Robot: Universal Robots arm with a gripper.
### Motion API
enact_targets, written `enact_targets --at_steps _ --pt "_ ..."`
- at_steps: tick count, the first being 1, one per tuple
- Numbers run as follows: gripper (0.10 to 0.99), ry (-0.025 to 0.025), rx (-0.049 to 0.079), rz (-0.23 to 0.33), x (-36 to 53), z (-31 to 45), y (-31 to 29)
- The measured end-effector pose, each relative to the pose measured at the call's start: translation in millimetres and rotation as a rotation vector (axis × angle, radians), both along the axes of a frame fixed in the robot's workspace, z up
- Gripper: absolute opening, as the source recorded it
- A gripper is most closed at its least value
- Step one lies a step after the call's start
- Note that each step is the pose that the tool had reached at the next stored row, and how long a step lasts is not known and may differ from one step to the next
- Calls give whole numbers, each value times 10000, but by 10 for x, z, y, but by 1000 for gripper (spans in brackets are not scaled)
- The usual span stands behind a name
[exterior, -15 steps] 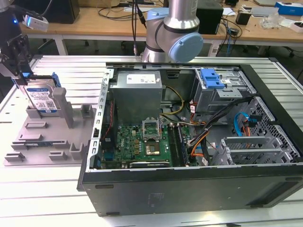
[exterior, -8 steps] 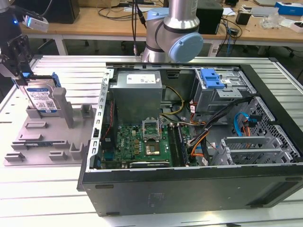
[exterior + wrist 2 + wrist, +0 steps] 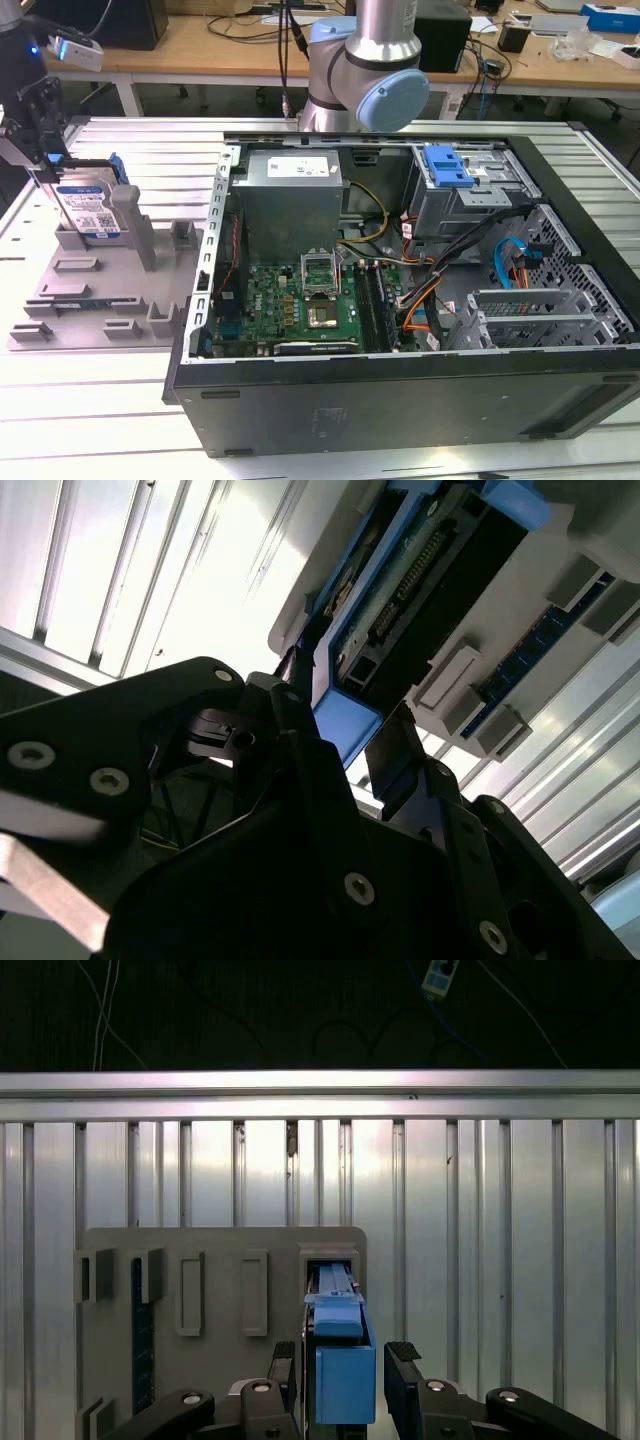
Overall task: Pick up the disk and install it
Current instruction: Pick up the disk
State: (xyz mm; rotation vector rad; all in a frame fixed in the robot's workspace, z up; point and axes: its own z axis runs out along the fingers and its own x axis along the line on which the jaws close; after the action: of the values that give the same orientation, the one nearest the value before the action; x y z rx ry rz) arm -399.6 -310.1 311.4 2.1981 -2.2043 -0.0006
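Between the gripper's [image 3: 345, 1352] fingers [image 3: 403, 1355], spread apart and clamped on nothing: the disk [image 3: 345, 1385], upright on edge, blue carrier edge facing the gripper, one finger just beside it, the other a little off. Just beyond the fingers, the grey slotted holder [image 3: 215, 1260] with the disk standing in it, then the ribbed metal table [image 3: 500, 1260]. Well apart from the fingers, in the exterior view, the open computer case [image 3: 400, 400].
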Motion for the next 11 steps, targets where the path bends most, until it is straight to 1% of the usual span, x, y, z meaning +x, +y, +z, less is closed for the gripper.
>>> enact_targets --at_steps 9,11 --pt "482 -1 0 2 0 -28 0" --pt "482 -8 0 4 0 -40 0"
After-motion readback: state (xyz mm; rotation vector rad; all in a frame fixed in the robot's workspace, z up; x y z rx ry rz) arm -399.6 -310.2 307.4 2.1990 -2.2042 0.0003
